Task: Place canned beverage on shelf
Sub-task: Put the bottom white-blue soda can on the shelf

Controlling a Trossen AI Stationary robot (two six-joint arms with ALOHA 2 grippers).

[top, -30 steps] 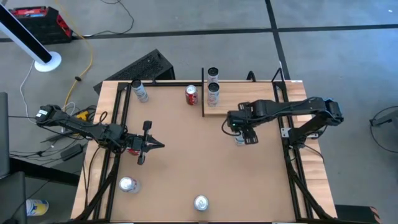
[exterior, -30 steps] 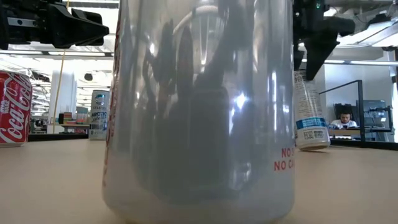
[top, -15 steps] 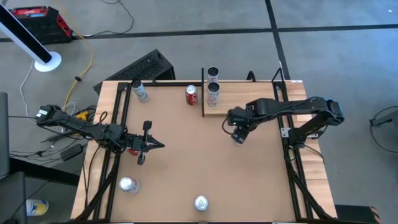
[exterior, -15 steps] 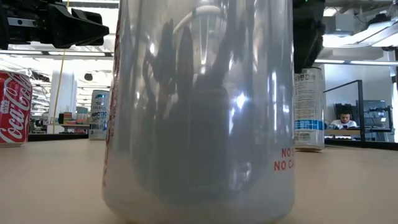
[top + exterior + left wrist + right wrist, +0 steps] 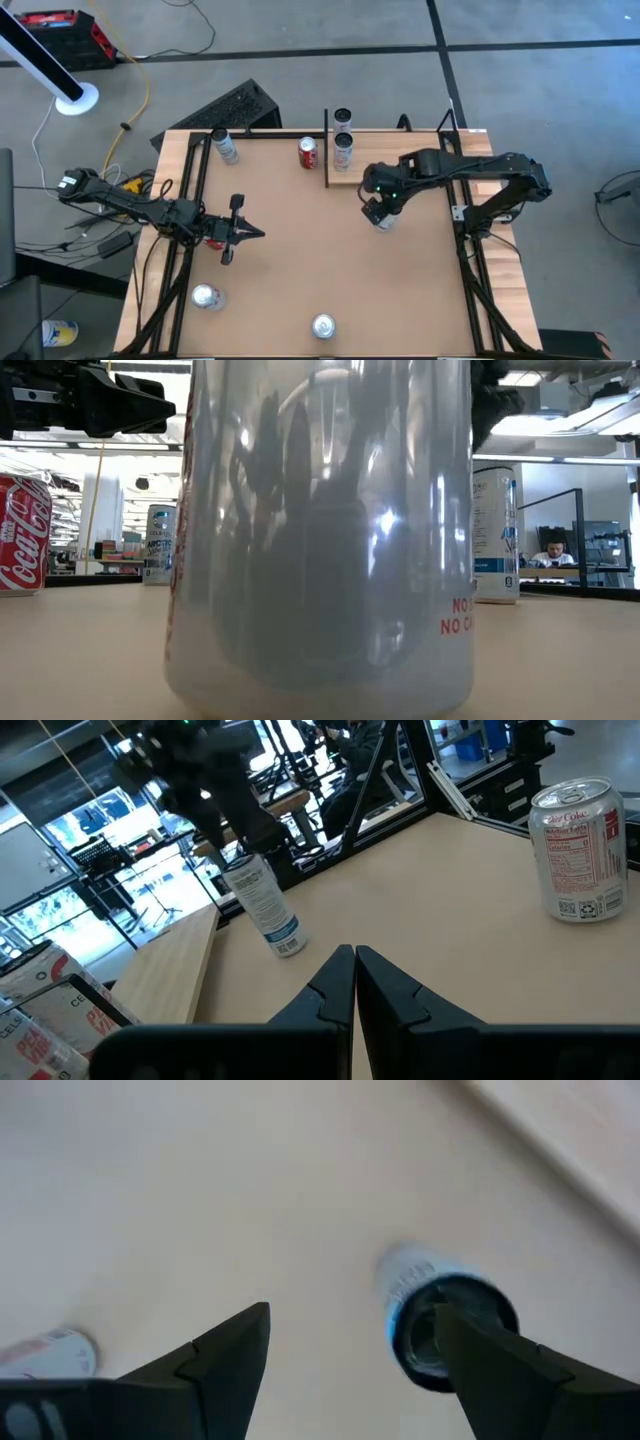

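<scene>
A tall slim white can with a blue band stands upright on its base on the tabletop, just in front of the pale shelf plank. My right gripper hangs open above it and points down. One finger is over the can's rim and the other is well to its side, and in the low view both are above the can's top. Two cans stand on the shelf by its black rail. My left gripper waits shut at the table's left.
A red can stands left of the rail, and a silver can stands at the far left. Two more cans stand near the front edge. The second of these fills the middle of the low view.
My right gripper has risen and rolled about its own pointing line, and it now stands above the slim can's top. The can leaned under the gripper a second ago; it now stands upright on the table.
</scene>
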